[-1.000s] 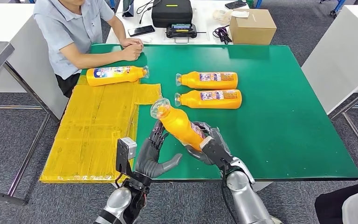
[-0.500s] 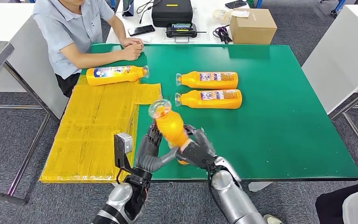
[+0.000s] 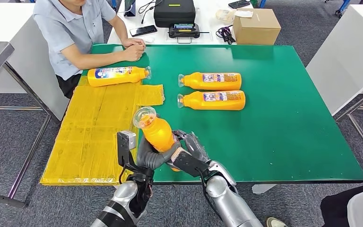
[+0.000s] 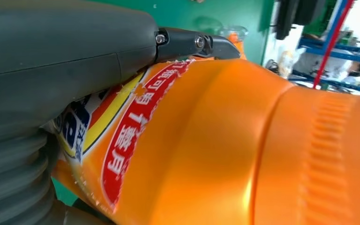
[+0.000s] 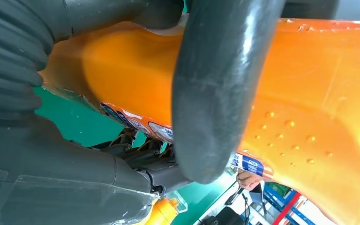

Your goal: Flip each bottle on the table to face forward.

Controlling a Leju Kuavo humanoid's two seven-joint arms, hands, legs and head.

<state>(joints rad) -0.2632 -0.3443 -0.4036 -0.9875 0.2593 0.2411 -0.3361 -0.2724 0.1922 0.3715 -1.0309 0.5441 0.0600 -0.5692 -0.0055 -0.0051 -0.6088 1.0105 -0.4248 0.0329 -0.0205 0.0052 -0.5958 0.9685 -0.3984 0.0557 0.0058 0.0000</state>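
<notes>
The held bottle (image 3: 158,133) tilts above the green table's (image 3: 283,123) near edge, clear cap up and leftward, base toward the robot, grasped by left hand (image 3: 152,153) and right hand (image 3: 189,153).

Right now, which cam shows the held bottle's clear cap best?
Head view: the held bottle shows whole, clear cap up, left hand and right hand on it. Both wrist views show close-up orange body and label.

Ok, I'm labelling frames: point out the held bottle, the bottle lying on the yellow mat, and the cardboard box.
held bottle (image 3: 159,134): head view, orange body below the neck.
bottle on the yellow mat (image 3: 116,75): head view, label at mid-body.
cardboard box (image 3: 256,26): head view, top face.
</notes>
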